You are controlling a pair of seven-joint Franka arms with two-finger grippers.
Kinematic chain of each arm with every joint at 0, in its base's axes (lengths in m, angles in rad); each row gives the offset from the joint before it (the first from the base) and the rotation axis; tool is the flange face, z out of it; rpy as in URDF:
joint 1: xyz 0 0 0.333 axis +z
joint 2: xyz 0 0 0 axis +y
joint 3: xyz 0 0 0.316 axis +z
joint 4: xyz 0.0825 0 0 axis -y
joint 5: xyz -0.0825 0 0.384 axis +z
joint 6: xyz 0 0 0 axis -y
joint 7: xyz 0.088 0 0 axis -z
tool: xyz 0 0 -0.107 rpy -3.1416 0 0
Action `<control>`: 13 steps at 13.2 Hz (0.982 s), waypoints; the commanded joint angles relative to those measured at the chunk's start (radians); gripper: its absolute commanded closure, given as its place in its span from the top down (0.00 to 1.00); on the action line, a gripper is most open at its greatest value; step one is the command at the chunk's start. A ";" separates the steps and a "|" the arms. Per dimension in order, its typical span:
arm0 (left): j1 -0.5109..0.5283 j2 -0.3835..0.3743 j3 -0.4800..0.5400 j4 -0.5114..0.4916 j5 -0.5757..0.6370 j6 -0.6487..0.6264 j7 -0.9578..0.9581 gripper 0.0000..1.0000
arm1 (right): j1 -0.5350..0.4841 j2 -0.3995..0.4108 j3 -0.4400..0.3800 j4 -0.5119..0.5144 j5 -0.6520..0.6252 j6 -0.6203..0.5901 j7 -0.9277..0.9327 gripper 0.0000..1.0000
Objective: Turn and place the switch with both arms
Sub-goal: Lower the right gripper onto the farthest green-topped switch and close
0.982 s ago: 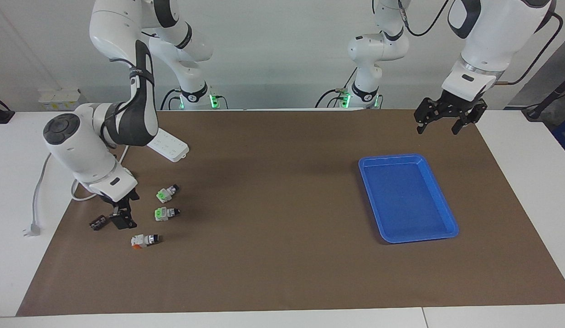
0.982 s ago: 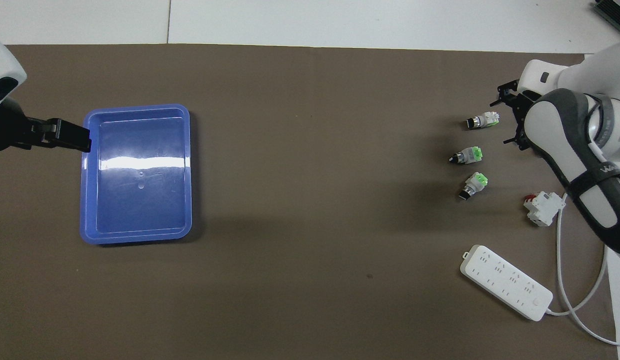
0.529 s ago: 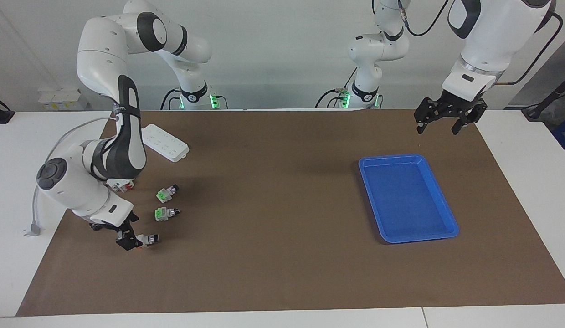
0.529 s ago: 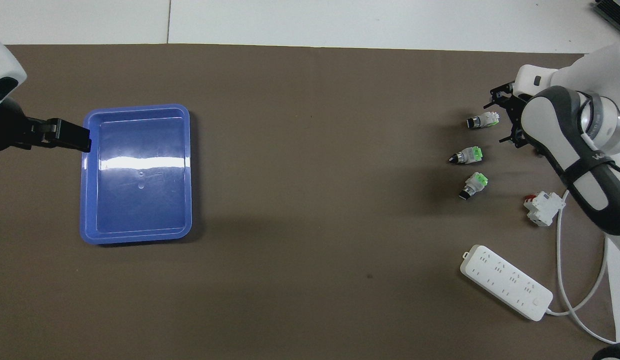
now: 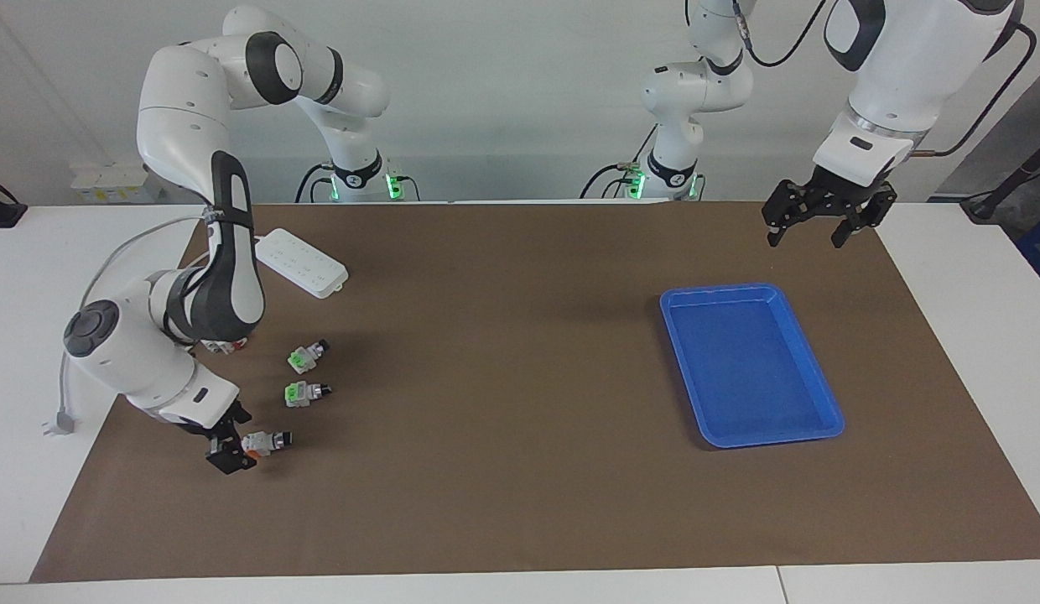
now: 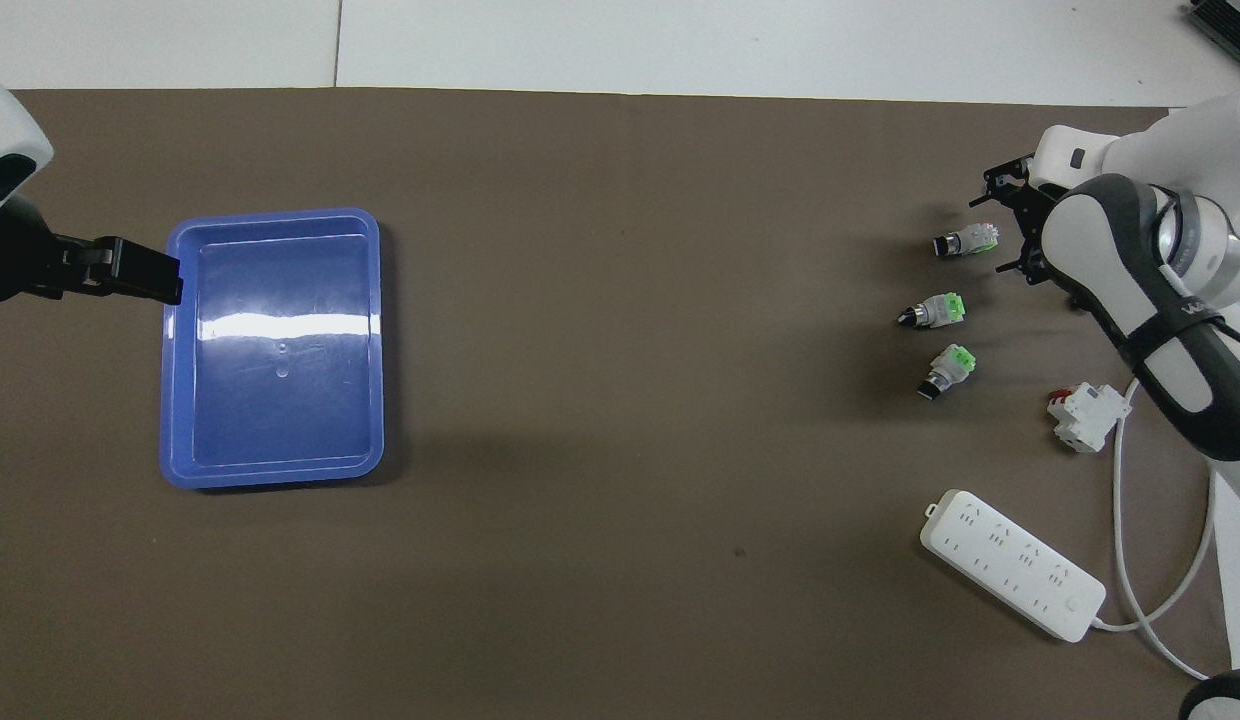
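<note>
Switch (image 5: 264, 440): white body, orange end, silver-and-black knob. Lies on its side on the brown mat (image 5: 503, 377) at the right arm's end of the table, farther from the robots than the two green-ended switches (image 5: 305, 356) (image 5: 303, 392).

Right gripper (image 5: 232, 447): low at the mat, at the switch's orange end, fingers spread to either side of it; contact probably not yet made, though the angle is poor. In the overhead view this gripper's fingers show beside the arm's own wrist, but the orange end does not show; the facing view shows both.

Left gripper (image 5: 816, 216): open, empty, hanging high over the blue tray's outer side edge; this arm waits. The overhead view shows its dark gripper and part of its white wrist beside the tray's rim.

Change from a second ago: the right gripper has come from between a small black piece and the switch down to the switch itself. The switch has not shifted.

Other items: white-and-red block (image 6: 1085, 415), white power strip (image 6: 1012, 563) with cord.

Surroundings: white table (image 5: 17, 403) under the mat, pale wall (image 5: 503, 92) at the arms' bases.
</note>
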State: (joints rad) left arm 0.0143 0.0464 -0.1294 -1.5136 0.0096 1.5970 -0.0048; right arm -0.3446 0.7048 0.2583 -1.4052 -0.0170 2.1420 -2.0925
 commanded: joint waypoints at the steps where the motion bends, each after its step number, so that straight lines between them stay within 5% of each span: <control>1: 0.003 -0.031 0.004 -0.036 0.000 0.003 0.002 1.00 | -0.017 0.018 0.024 -0.001 -0.001 0.019 0.000 0.92; 8: 0.003 -0.031 0.004 -0.036 0.000 0.003 0.002 1.00 | -0.028 -0.002 0.015 -0.081 -0.011 0.041 0.193 0.84; 13: 0.003 -0.031 0.004 -0.036 0.000 0.001 0.002 1.00 | -0.027 -0.008 0.015 -0.098 -0.012 0.047 0.235 0.69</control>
State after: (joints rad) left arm 0.0143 0.0464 -0.1294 -1.5137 0.0096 1.5970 -0.0048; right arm -0.3561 0.7132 0.2603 -1.4500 -0.0173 2.1664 -1.8846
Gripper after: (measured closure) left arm 0.000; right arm 0.247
